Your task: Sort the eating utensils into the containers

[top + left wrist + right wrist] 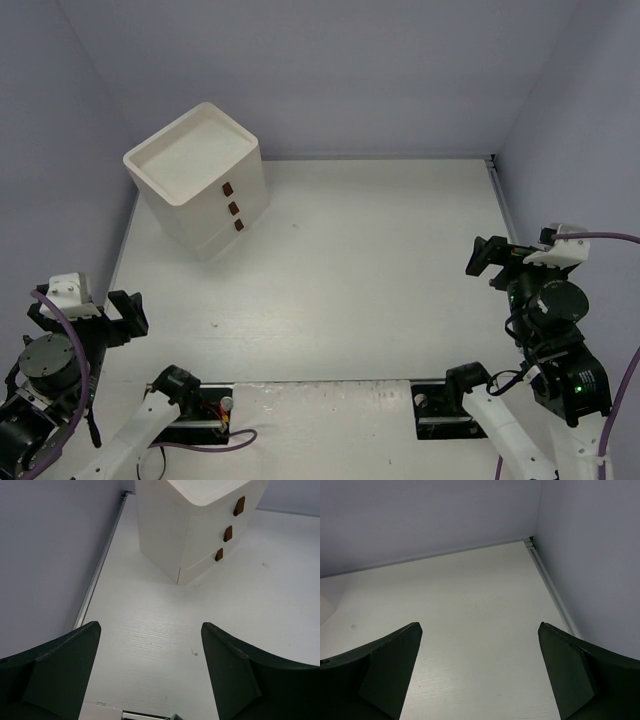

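No eating utensils show in any view. The containers are three shut drawers of a white boxy cabinet [190,175] at the far left of the table, each with a small brown handle [234,208]. The left wrist view shows the same cabinet [195,530] ahead, its drawer fronts turned to the right. My left gripper [133,312] hangs high at the near left, well short of the cabinet, open with nothing between its fingers [151,626]. At the right side my right gripper [480,260] is open and empty too [480,625], facing the far right corner.
Pale lilac walls close the table on the left, back and right. A metal rail [100,565] runs along the left edge and another [555,590] along the right. A bare white surface [320,400] lies between the two arm bases at the near edge.
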Robot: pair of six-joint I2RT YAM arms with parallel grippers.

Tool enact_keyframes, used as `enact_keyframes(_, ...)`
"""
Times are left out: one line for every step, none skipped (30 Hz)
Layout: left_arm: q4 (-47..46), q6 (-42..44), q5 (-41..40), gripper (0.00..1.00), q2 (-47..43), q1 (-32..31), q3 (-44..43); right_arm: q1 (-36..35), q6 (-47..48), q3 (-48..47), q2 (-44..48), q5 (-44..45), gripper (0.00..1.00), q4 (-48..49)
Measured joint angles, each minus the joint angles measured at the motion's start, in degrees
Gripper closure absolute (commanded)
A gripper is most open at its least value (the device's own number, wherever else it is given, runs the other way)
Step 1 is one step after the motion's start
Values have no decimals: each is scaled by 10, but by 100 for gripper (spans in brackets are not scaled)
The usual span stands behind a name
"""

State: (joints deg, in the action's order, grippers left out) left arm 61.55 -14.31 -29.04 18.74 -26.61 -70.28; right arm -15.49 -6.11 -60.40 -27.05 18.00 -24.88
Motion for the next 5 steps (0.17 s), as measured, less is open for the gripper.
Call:
enact_keyframes(0, -2, 0, 21, 0, 0, 2, 0, 0, 0, 0, 0, 1, 0)
enact_keyframes(1, -4, 0, 21, 0, 0, 5, 0, 0, 0, 0, 0, 1, 0)
enact_keyframes(1, -6, 0, 21, 0, 0, 8, -1, 0, 0, 0, 0, 1, 0)
enact_keyframes(2, -8, 0, 21, 0, 0, 12, -1, 0, 0, 0, 0, 1, 0)
enact_keyframes(4, -10, 0, 21, 0, 0, 15, -1, 0, 0, 0, 0, 1, 0)
